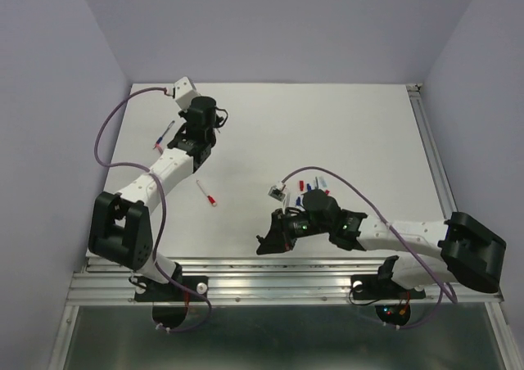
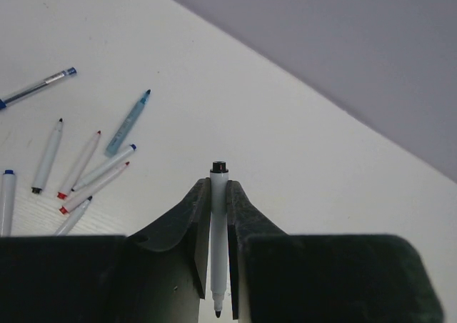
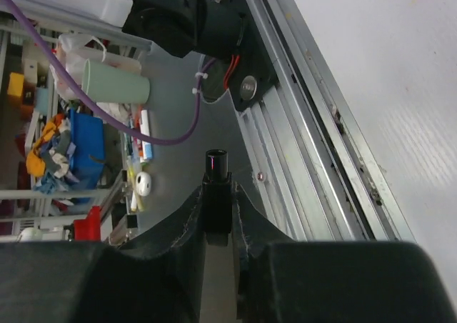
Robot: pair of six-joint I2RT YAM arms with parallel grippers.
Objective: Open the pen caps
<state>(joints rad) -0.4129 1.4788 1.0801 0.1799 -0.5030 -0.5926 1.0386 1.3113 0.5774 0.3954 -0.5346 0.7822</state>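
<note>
Left fingers (image 2: 182,226) clamp a white pen (image 2: 218,230) lengthwise; right fingers (image 3: 187,223) clamp a short dark tube (image 3: 216,184).
Both pairs stand narrow, closed on what they hold. The tube is a cap. More pens (image 2: 48,155) lie on the surface (image 2: 285,158) at the left of the left wrist view, some with small red or blue caps (image 2: 70,71). Caps look light, stiff, slick and probably press-fitted. They are best pinched across the cap while the other fingers grip the barrel just beside it, and they may slip.
</note>
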